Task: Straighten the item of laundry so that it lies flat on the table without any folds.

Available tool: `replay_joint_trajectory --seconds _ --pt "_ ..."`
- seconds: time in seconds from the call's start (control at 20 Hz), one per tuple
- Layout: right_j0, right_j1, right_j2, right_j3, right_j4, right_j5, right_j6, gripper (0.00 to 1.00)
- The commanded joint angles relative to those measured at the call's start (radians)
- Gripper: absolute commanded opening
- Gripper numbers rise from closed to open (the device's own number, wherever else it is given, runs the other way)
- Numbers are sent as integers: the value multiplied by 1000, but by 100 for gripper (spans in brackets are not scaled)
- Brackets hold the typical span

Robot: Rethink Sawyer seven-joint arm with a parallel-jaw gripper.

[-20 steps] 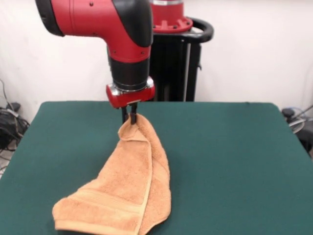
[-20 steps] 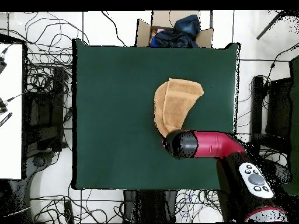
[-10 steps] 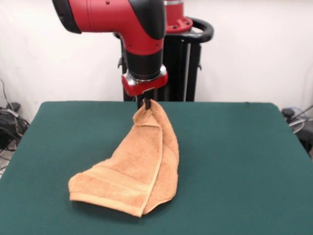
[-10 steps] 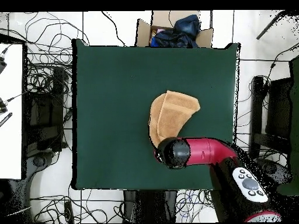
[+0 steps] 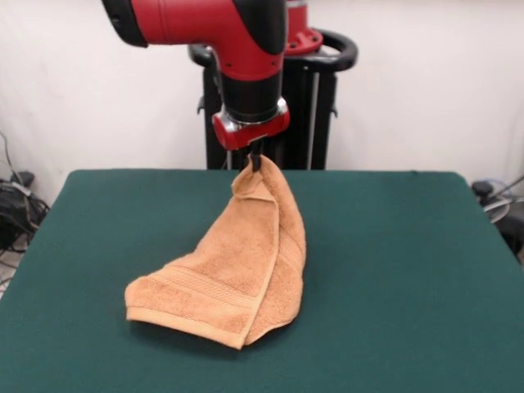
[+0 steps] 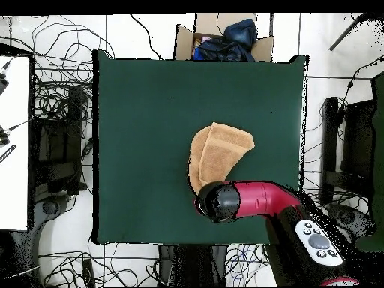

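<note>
Clamped on one corner of the towel [image 5: 237, 274], the gripper [image 5: 256, 161] hangs under the red arm [image 5: 205, 20] and holds that corner lifted clear of the table [image 5: 409, 270]. From the pinch the cloth falls in a tent toward 7 o'clock in the front view, and its lower end, with the woven border band, rests on the green felt. In the overhead view the towel [image 6: 217, 150] lies a little to the 4 o'clock side of the table's [image 6: 142, 112] centre, and the arm's wrist [image 6: 219, 201] covers the held corner at the cloth's 6 o'clock end. By my reading the task is only begun: the towel is doubled over itself, with a long fold running down from the held corner, so it has yet to be opened and laid flat. Against the earlier pictures, the gripper has travelled toward the robot's side of the table and risen slightly, dragging the cloth with it, and the resting edge has slid the same way.
</note>
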Motion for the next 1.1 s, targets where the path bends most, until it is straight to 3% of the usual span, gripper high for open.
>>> replay_joint_trajectory --seconds 0.05,0.35,0.55,0.75,1.1 --pt "0 88 61 9 -95 -16 -62 0" --pt "-9 134 44 45 -119 -80 0 0" --pt "-34 106 65 87 -96 -77 3 0" --pt "-11 87 42 67 -80 -30 23 0" --pt "8 133 68 19 -72 -36 17 0"
